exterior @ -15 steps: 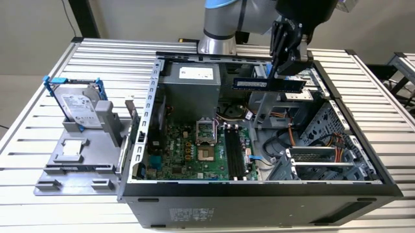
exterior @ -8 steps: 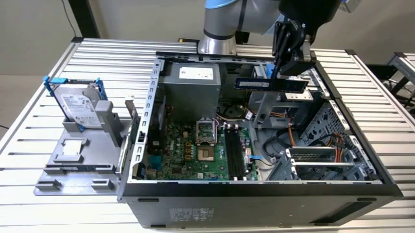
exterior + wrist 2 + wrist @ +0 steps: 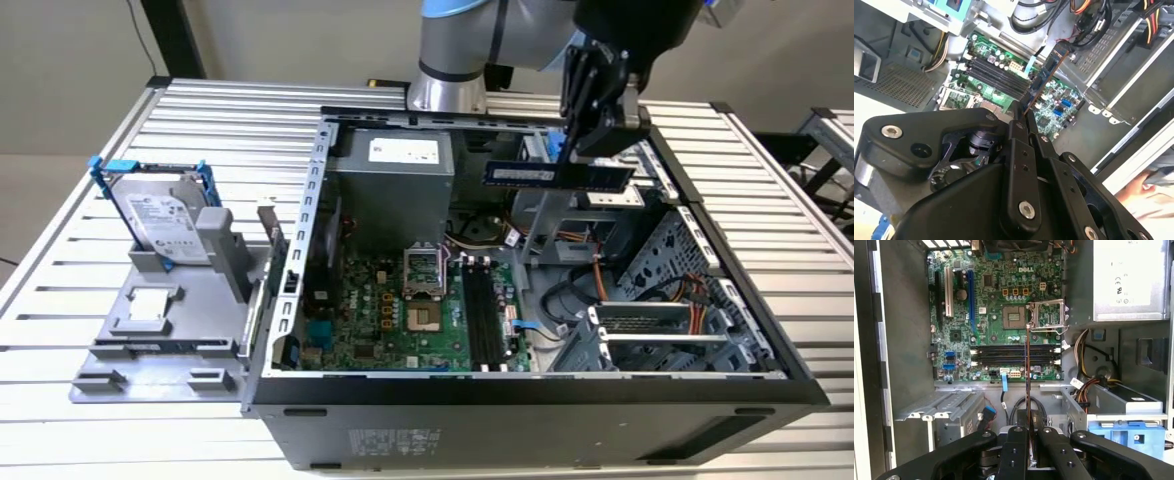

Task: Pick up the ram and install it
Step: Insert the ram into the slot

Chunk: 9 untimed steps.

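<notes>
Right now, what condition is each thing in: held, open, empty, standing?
ram, held in the air, not yet installed
gripper, shut on the ram
computer case, side open
memory slots, empty
CPU socket, retention frame flipped up
hard drive, upright in gray holder beside the case

Bright, even light in the exterior view, soft shadow inside the case (image 3: 534, 400). Second wrist view: washed-out glare at the edges, gripper (image 3: 1023, 114) body near the lens soft, ram (image 3: 1046, 75) in focus.
</notes>
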Each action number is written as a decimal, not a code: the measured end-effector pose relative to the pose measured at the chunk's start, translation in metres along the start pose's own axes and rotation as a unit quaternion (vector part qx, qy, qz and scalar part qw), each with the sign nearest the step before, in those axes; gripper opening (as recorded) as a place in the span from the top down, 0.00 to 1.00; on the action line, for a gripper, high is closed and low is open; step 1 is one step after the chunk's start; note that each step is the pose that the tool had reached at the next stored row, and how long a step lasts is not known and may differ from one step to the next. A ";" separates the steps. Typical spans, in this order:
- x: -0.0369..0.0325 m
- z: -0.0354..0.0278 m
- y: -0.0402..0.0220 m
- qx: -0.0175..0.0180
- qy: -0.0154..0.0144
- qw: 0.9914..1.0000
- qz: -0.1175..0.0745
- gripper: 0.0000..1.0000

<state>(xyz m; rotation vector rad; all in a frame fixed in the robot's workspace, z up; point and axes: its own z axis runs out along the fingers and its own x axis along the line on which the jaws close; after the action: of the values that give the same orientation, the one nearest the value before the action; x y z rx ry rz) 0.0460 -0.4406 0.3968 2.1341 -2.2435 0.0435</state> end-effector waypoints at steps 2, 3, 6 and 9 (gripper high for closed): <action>0.0000 0.0007 0.0001 0.000 0.000 1.000 0.000 1.00; 0.0000 0.0010 0.0001 0.000 0.000 1.000 0.000 1.00; 0.0000 0.0014 0.0006 0.000 0.000 1.000 0.000 1.00; 0.0000 0.0017 0.0006 0.000 0.000 1.000 0.000 1.00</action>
<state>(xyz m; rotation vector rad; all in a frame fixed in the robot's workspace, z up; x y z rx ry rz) 0.0454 -0.4406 0.3951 2.1345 -2.2438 0.0447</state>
